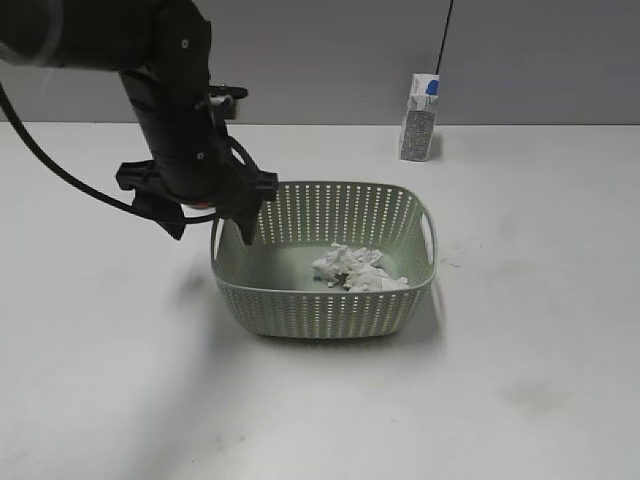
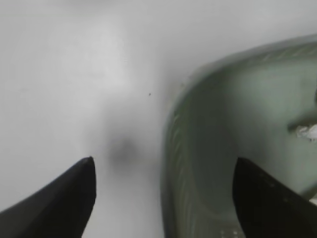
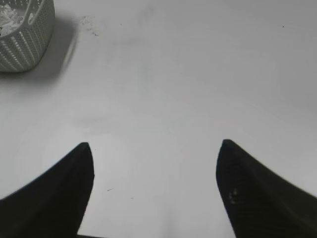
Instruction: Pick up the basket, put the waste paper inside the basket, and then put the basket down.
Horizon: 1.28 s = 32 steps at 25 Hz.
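The pale sage-green basket [image 1: 320, 300] stands on the white table in the middle of the exterior view, with the crumpled white waste paper [image 1: 355, 270] lying inside it. My left gripper [image 1: 212, 232] is open and straddles the basket's left rim, one finger outside and one inside. In the left wrist view the basket's rim [image 2: 171, 163] runs between the two fingers of my left gripper [image 2: 163, 163], and a bit of the waste paper [image 2: 309, 131] shows at the right edge. My right gripper [image 3: 154, 146] is open and empty over bare table; the basket [image 3: 25, 34] is at its top left.
An upright white-and-blue carton [image 1: 419, 118] stands at the back of the table [image 1: 520, 380], right of centre, with a black cable above it. The grey wall runs behind.
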Motion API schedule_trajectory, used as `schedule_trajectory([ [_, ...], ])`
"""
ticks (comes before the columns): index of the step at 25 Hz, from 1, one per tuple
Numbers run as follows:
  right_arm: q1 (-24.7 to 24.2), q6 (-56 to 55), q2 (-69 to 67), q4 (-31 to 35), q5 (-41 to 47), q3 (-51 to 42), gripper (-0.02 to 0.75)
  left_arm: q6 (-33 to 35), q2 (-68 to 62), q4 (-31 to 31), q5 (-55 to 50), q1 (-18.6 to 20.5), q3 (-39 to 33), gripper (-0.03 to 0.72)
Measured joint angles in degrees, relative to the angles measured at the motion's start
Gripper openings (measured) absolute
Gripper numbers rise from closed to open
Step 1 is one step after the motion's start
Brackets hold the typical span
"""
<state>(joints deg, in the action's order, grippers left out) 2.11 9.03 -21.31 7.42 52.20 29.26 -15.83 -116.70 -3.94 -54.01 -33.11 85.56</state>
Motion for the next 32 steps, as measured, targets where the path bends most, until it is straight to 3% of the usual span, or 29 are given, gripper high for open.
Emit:
schedule_trajectory([
  [9,0.0,-0.7,17.0,0.0,1.6,-5.1,0.581,5.7,7.0,-0.2,-5.6,6.7,0.5,0.651],
  [17,0.0,-0.8,18.6,0.0,1.6,-5.1,0.581,14.8,11.8,-0.3,-14.7,18.0,0.6,0.610],
  [21,0.0,-0.8,18.6,0.0,1.6,-5.1,0.581,18.5,14.8,-4.4,-15.4,24.4,-0.8,0.599],
  [26,0.0,-0.8,18.6,0.0,1.6,-5.1,0.581,23.4,20.6,-6.9,-15.5,30.1,-7.7,0.594],
  [32,0.0,-0.8,18.6,0.0,1.6,-5.1,0.581,24.8,32.5,-6.9,-11.6,31.7,-20.4,0.592],
])
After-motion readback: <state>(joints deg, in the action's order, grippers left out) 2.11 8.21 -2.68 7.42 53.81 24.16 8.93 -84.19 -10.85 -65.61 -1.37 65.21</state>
